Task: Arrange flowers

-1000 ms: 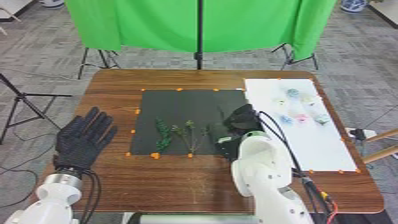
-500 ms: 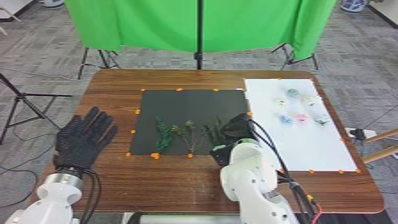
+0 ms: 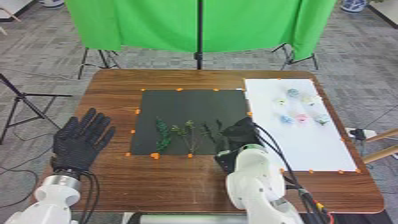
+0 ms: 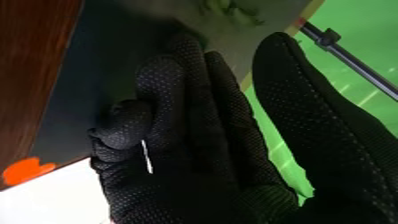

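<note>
In the head view, taking the far edge of the brown wooden table (image 3: 115,80) as twelve o'clock, our black-gloved left hand (image 3: 78,145) lies at eight o'clock of the black rectangular mat (image 3: 191,102), apart from it, its fingers extended. Our black-gloved right hand (image 3: 235,140) is at the mat's four to five o'clock corner. In the right wrist view we see most of its fingers straight, one bent in, the thumb standing well apart; we cannot tell whether it touches anything. On the mat we have a dark green leafy sprig (image 3: 163,136) toward seven o'clock and a paler green, thin-stemmed sprig (image 3: 190,136) at six. At the mat's three o'clock lies a white rectangular sheet (image 3: 311,150); around its twelve o'clock half are small blue, cream and white flowers, with a small pink flower (image 3: 302,118) near its centre.
</note>
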You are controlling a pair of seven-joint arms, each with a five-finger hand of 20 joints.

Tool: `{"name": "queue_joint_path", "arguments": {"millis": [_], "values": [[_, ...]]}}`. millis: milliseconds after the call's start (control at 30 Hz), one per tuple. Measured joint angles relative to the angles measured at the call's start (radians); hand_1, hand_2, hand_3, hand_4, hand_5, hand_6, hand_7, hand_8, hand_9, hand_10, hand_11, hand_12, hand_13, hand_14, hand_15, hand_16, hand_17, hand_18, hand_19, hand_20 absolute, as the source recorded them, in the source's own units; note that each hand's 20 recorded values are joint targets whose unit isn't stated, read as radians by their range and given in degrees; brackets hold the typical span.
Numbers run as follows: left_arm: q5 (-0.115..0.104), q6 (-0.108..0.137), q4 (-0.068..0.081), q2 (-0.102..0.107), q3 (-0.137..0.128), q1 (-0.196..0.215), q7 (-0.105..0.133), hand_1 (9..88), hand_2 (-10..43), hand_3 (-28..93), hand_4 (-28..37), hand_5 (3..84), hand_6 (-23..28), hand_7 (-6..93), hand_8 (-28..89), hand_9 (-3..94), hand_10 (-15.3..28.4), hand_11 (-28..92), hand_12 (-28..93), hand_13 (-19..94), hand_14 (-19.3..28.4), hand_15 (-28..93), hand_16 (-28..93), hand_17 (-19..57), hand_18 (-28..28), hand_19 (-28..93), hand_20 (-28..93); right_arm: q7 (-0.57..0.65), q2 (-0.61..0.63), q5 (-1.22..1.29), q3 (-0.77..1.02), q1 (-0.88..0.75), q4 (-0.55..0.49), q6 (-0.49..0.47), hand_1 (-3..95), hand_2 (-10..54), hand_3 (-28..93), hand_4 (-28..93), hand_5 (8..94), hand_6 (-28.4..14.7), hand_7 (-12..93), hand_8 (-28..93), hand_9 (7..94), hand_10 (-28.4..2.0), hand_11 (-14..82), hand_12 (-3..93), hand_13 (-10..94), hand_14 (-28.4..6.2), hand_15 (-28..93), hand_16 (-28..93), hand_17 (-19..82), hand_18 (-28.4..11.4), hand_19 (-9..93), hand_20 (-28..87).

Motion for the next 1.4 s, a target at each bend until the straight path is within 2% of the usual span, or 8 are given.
{"name": "queue_joint_path", "arguments": {"millis": [200, 333, 400, 533, 733, 1233, 1333, 1400], "values": [[0.000, 0.000, 0.000, -0.005, -0.004, 0.002, 0.003, 33.7, 12.4, 73, -23.3, 46.0, 8.2, 14.7, -9, 39.0, 14.0, 19, 13, 29, 14.3, 39, -5, -3.7, 13.1, 31, 16, -0.054, 0.044, -0.097, 0.007, -0.020, -0.006, 0.097, 49.9, -9.5, 78, -27, 59.6, -8.1, 23, -12, 63.7, -19.5, 29.4, 19.8, 57, -16.3, 67, 36, 34, -25.3, 91, 46], [0.000, 0.000, 0.000, -0.008, -0.004, 0.002, 0.003, 33.7, 12.5, 73, -23.4, 45.9, 8.2, 14.8, -9, 39.0, 14.0, 19, 14, 29, 14.3, 39, -5, -3.6, 13.1, 31, 16, -0.269, 0.067, -0.130, 0.075, -0.029, 0.007, 0.247, 50.9, -9.5, 78, -28, 57.7, -6.2, 24, -13, 59.7, -18.2, 28.7, 20.0, 53, -15.0, 64, 37, 30, -22.7, 87, 46], [0.001, 0.000, -0.001, -0.009, -0.004, 0.001, 0.003, 33.6, 12.5, 73, -23.4, 45.8, 8.2, 14.8, -9, 39.0, 14.0, 19, 14, 29, 14.3, 39, -5, -3.7, 13.1, 31, 16, -0.398, 0.076, -0.132, 0.138, -0.029, 0.006, 0.249, 48.8, -9.5, 82, -28, 54.4, -5.8, 23, -13, 52.9, -18.4, 24.2, 19.1, 44, -16.7, 62, 25, 27, -22.4, 82, 46], [0.001, 0.000, -0.001, -0.009, -0.003, 0.001, 0.003, 33.6, 12.5, 73, -23.5, 45.9, 8.3, 14.7, -9, 39.0, 14.0, 19, 13, 29, 14.3, 39, -5, -3.7, 13.2, 31, 16, -0.482, 0.100, -0.217, 0.258, -0.020, -0.016, 0.066, 49.4, -9.5, 83, -28, 50.4, -5.7, 21, -14, 42.7, -18.7, 16.1, 16.0, 32, -19.2, 53, 16, 23, -23.2, 77, 44], [0.001, 0.001, -0.002, -0.009, -0.003, 0.002, 0.003, 33.5, 12.7, 72, -23.5, 45.9, 8.3, 14.7, -9, 38.9, 14.0, 19, 13, 30, 14.3, 39, -5, -3.7, 13.2, 31, 16, -0.343, 0.127, -0.260, 0.350, 0.008, -0.049, -0.277, 53.2, -9.5, 83, -28, 50.2, -5.1, 21, -14, 42.3, -18.5, 15.4, 15.6, 32, -18.5, 49, 14, 22, -22.9, 75, 43], [0.009, 0.000, -0.004, -0.009, 0.008, 0.004, 0.004, 33.5, 12.8, 72, -23.9, 45.7, 8.2, 14.5, -9, 38.9, 14.1, 19, 13, 30, 14.2, 39, -5, -3.7, 13.1, 31, 16, -0.441, 0.123, -0.413, 0.376, 0.014, 0.097, -0.311, 56.6, -9.5, 81, -28, 50.3, -4.4, 21, -14, 43.8, -17.1, 15.4, 15.6, 38, -15.8, 46, 17, 24, -22.0, 75, 42], [0.011, 0.000, -0.004, -0.011, 0.010, 0.004, 0.003, 33.5, 12.9, 72, -24.0, 45.7, 8.2, 14.5, -9, 38.9, 14.0, 19, 13, 29, 14.3, 38, -5, -3.8, 13.2, 31, 16, -0.430, 0.122, -0.413, 0.374, 0.039, 0.158, -0.313, 62.1, -9.5, 71, -28, 55.5, -3.7, 24, -14, 54.4, -15.8, 22.7, 20.4, 49, -11.1, 50, 32, 27, -21.5, 78, 43], [0.012, 0.000, -0.004, -0.013, 0.011, 0.004, 0.002, 33.5, 12.9, 72, -24.0, 45.6, 8.2, 14.5, -9, 38.8, 14.0, 19, 14, 29, 14.3, 39, -5, -3.8, 13.2, 31, 16, -0.423, 0.124, -0.414, 0.373, 0.050, 0.165, -0.310, 64.4, -9.5, 67, -28, 61.8, -2.5, 28, -4, 68.1, -12.4, 16.3, 35.8, 57, -9.0, 52, 40, 28, -21.4, 78, 44]]}}
